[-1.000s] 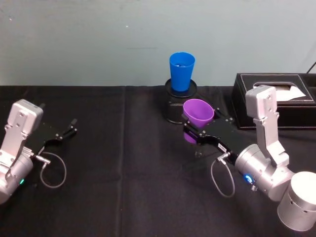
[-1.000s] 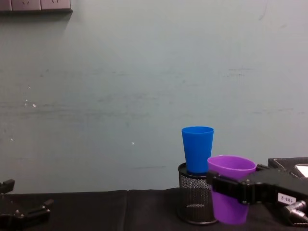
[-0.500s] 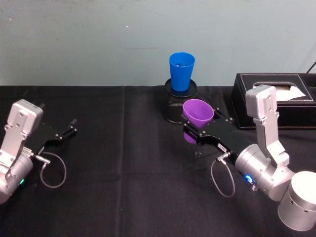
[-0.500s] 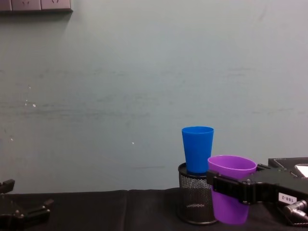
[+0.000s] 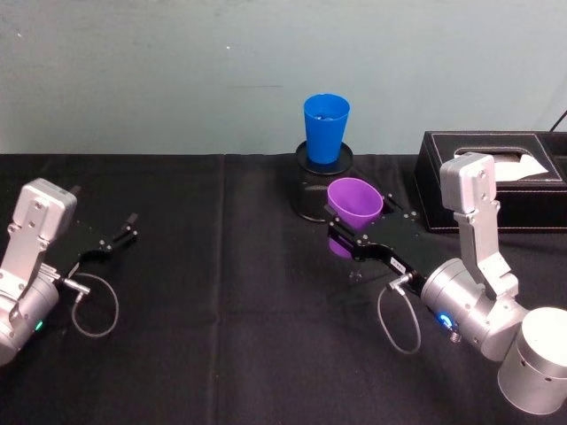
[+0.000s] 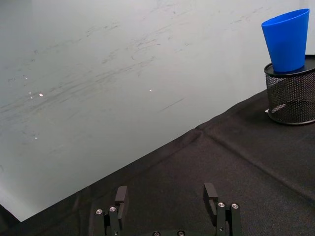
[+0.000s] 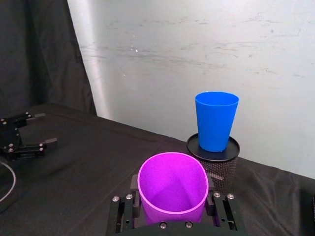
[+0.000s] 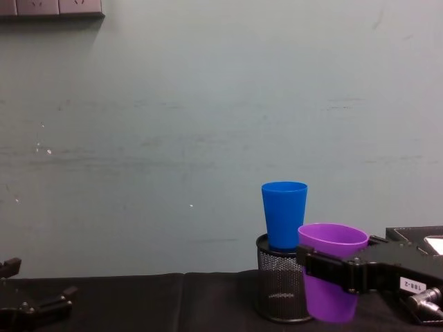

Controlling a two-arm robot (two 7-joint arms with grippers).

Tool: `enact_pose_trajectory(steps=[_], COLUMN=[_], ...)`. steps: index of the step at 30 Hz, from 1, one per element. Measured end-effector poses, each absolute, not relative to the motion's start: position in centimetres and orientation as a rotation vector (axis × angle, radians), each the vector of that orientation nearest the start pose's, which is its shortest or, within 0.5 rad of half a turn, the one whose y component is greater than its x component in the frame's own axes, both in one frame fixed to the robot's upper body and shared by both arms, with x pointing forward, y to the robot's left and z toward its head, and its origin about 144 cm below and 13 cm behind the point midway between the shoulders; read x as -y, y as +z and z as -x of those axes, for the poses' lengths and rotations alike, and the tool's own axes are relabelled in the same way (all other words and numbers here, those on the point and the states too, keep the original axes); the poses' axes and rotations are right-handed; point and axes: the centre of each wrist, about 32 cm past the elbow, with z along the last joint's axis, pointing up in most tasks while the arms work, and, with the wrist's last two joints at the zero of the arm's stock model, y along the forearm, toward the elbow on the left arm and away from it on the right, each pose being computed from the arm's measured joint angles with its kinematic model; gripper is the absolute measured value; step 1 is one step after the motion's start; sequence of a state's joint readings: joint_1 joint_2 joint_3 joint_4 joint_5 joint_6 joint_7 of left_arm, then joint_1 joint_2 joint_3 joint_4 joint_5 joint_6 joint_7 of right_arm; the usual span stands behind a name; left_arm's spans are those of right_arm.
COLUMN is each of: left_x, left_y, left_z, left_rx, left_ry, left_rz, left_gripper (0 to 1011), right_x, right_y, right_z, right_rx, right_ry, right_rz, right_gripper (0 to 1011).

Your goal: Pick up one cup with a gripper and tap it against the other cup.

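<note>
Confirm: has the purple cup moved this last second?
No, not visibly. In chest view the purple cup, shut in the right gripper, overlaps the mesh pen holder at its right edge as before, its rim lower than that of the blue cup.

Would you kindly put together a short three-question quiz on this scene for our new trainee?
1. Multiple choice: What does the blue cup stand on? A) a white plate B) the black mesh pen holder C) a wooden crate
2. True or false: The right gripper is shut on the purple cup.
3. Fill in the blank: The left gripper rests low on the robot's left side with its jaws ____.

Key: 1 B; 2 true; 3 open.
</note>
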State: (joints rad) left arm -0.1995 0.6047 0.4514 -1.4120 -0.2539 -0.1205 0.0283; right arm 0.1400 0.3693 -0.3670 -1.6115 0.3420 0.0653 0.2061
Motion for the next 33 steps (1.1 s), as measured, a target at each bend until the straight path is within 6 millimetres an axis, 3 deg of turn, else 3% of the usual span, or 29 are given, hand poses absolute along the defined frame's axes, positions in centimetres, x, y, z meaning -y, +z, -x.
enact_pose_trajectory(steps=[33], left_x=[-30.97], left_y=[113.98], left_z=[-48.86], left_rx=[0.285], left_ry=[1.248], left_rz=[-0.304], left_gripper=[1000], right_x=[22.05], right_y=[117.70], right_z=[-47.79], right_rx=[0.024], right_ry=[-1.013], right_rz=[0.055], right_gripper=[722])
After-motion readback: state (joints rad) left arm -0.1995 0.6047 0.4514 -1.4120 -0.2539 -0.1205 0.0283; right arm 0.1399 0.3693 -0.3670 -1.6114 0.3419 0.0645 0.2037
